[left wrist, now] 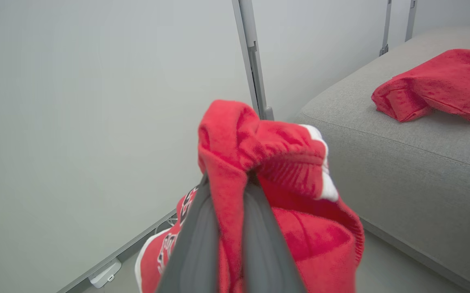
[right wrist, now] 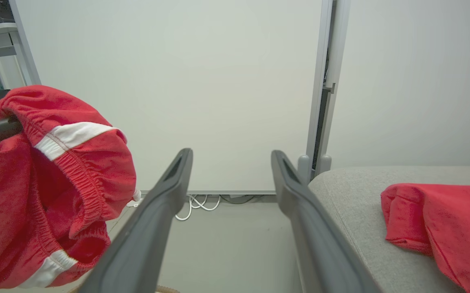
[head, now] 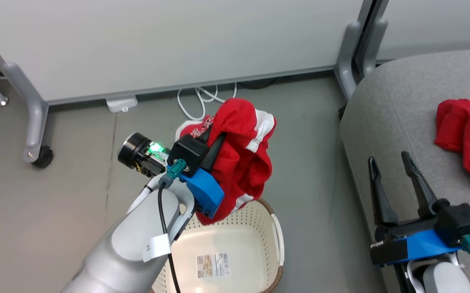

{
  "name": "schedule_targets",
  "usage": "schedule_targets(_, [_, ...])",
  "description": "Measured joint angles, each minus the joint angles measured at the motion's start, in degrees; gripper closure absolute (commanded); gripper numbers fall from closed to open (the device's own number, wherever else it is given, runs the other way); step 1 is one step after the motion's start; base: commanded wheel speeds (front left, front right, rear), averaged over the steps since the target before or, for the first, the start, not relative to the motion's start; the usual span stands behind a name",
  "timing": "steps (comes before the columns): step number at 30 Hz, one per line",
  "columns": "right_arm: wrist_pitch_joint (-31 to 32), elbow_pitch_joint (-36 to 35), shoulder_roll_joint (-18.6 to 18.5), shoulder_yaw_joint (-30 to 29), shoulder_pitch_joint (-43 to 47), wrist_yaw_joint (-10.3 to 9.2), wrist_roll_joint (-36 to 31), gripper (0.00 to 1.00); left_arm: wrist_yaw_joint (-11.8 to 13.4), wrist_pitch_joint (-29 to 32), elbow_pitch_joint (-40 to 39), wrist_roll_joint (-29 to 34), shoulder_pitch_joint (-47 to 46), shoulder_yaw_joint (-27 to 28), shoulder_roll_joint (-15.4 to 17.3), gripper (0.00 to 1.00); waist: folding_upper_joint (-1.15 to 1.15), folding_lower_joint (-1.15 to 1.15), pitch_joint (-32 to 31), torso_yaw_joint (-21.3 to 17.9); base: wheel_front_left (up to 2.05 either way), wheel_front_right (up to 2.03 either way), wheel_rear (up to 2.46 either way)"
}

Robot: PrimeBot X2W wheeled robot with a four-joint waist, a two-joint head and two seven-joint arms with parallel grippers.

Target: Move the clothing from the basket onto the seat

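My left claw point(head: 215, 140) is pressed together on a bunch of the shorts point(head: 243, 154) at their elastic waistband. The rest hangs free above the far rim of the basket point(head: 277, 236), with the lowest fold just over that rim. My right claw point(head: 388, 158) stands spread with nothing in it, to the right of the basket, over the near edge of the seat point(head: 394, 106).

What worries me is that I pinch only a small gather of cloth. A quick swing rightward from the basket could let it slide out onto the floor point(head: 312, 162) between basket and seat. If I go sideways without first lifting, the trailing fold may catch the rim and drag the basket along. My right claw also sits in the path, so the dangling cloth might drape over its fingers.

The shorts look soft and thick: red, with a ruched waistband and white side stripes. A fold on the side away from the seat carries white lettering I cannot read. The second garment point(head: 467, 130) lies crumpled on the seat, well right of the basket.
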Motion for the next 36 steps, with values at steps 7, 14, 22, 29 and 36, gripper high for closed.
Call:
schedule_targets(7, [0.0, 0.4, 0.0, 0.3, 2.4, 0.0, 0.4, 0.0, -0.4, 0.0, -1.3, 0.1, 1.4, 0.2, -0.2, 1.0, 0.0, 0.0, -3.8, -0.3, 0.0, 0.0, 0.0])
schedule_targets(14, [0.0, 0.4, 0.0, 1.9, 2.8, 0.0, 0.7, 0.0, -0.5, 0.0, -1.4, 0.1, 2.3, 0.5, -0.3, 1.0, 0.0, 0.01, -4.7, -0.3, 0.0, 0.0, 0.0])
schedule_targets(22, [0.0, 1.7, 0.0, 10.0, 0.3, 0.0, 0.0, 0.0, -0.6, 0.0, -1.4, 0.2, 2.3, 0.4, -0.8, 1.0, 0.0, 0.02, -4.0, 0.4, 0.0, 0.0, 0.0])
schedule_targets(29, [0.0, 7.6, 0.0, 17.3, -7.1, 0.0, -2.9, 0.0, -1.0, 0.0, -1.6, 0.7, 1.6, -0.1, -1.5, 1.0, 0.0, 0.02, -3.3, 1.3, 0.0, 0.0, 0.0])
schedule_targets(36, [0.0, 15.1, 0.0, 21.8, -14.4, 0.0, -7.5, 0.0, -1.1, 0.0, -2.0, 1.2, 0.6, -0.9, -2.7, 1.0, 0.0, 0.02, -2.2, 2.2, 0.0, 0.0, 0.0])
